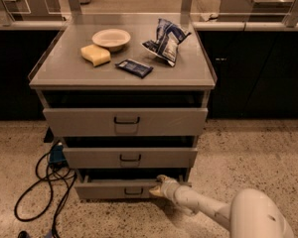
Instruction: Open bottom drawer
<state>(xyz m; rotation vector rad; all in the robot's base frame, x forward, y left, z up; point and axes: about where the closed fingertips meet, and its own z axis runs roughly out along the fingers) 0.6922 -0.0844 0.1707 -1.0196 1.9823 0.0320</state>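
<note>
Below, shallow grey bottom drawer (107, 189); end effector (158, 187) at its front face

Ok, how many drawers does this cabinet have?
3, stacked: the top drawer under the tabletop, the middle drawer below it, the bottom drawer nearest the floor, with the gripper at its right end. None look hidden.

The gripper (158, 187) sits at the bottom drawer (104, 190), by the top edge of its front, just right of the handle (133, 191). The arm (203, 206) reaches in from lower right. On the cabinet top (64, 73) lie a bowl (111, 37), a sponge (95, 54), a packet (134, 67) and a bag (165, 39).
</note>
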